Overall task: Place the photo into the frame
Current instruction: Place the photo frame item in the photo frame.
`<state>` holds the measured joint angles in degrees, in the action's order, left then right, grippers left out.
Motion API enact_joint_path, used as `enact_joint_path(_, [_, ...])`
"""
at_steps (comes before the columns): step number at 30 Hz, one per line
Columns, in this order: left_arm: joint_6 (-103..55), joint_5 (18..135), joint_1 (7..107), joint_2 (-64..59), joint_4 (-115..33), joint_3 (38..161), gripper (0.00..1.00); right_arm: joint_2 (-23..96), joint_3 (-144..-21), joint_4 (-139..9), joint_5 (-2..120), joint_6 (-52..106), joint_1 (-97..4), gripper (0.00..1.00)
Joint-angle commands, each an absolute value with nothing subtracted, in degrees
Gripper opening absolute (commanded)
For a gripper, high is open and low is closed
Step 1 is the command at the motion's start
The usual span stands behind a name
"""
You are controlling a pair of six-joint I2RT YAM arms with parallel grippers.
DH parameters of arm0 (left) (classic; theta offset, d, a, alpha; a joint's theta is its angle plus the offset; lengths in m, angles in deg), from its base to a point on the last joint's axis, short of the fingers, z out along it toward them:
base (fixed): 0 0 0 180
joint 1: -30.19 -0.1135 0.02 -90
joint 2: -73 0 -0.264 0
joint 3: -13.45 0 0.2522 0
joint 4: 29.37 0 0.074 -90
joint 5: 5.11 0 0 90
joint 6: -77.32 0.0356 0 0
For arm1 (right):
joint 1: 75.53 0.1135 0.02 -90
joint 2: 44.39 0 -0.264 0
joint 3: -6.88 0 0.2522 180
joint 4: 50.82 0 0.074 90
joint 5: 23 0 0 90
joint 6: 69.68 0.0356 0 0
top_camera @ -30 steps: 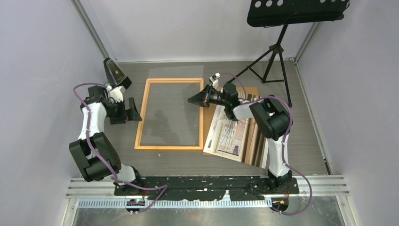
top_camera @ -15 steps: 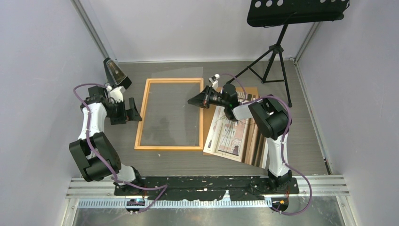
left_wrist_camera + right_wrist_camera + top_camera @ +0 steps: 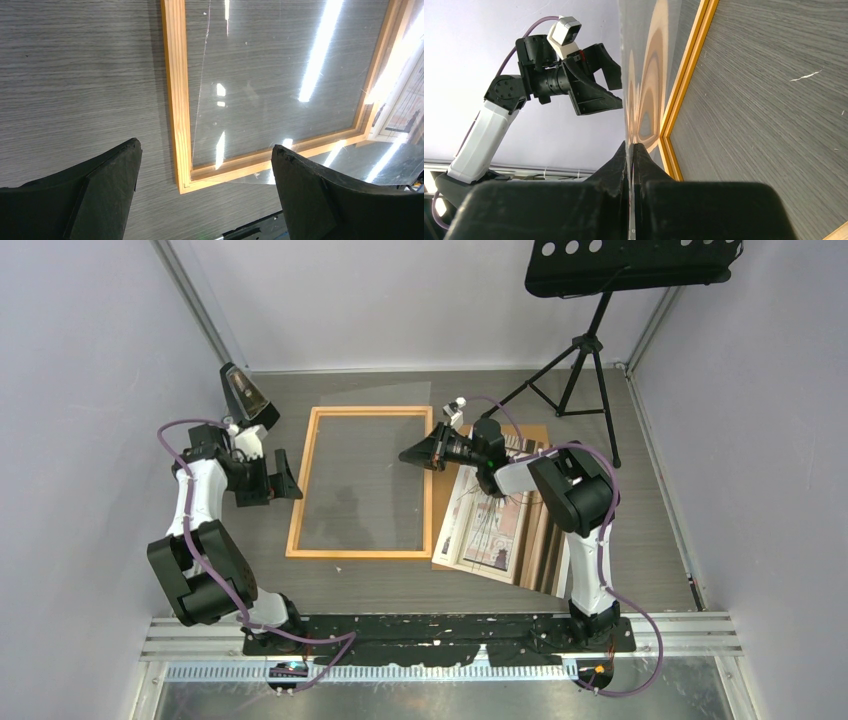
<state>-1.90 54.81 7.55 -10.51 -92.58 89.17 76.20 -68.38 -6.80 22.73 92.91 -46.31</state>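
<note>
The orange frame [image 3: 303, 480] lies flat on the table, left of centre. A clear sheet [image 3: 365, 475] is held up above its opening and reaches past the far rail. My right gripper [image 3: 408, 454] is shut on the sheet's right edge, by the frame's right rail; the wrist view shows the jaws [image 3: 630, 145] pinching the thin sheet [image 3: 644, 60] beside the frame [image 3: 689, 75]. The photo [image 3: 490, 530] lies print up to the right of the frame, partly under my right arm. My left gripper [image 3: 290, 478] is open and empty just left of the frame; its wrist view [image 3: 205, 146] shows the frame corner [image 3: 176, 100] below.
A brown backing board [image 3: 540, 550] lies under the photo at the right. A black music stand on a tripod [image 3: 580, 350] stands at the back right. Grey walls close in the table on three sides.
</note>
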Motion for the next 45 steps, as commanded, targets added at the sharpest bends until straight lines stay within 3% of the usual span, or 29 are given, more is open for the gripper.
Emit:
enact_joint_path(1, [-2.23, 53.24, 7.33, -9.97, -90.96, 89.08, 0.99, 76.03, -69.54, -2.98, 21.83, 92.65, -45.91, 0.06])
enact_joint_path(45, [-2.14, 52.63, 7.33, -11.04, -91.19, 89.17, 0.98, 78.57, -73.53, -5.47, 20.81, 89.59, -46.44, 0.06])
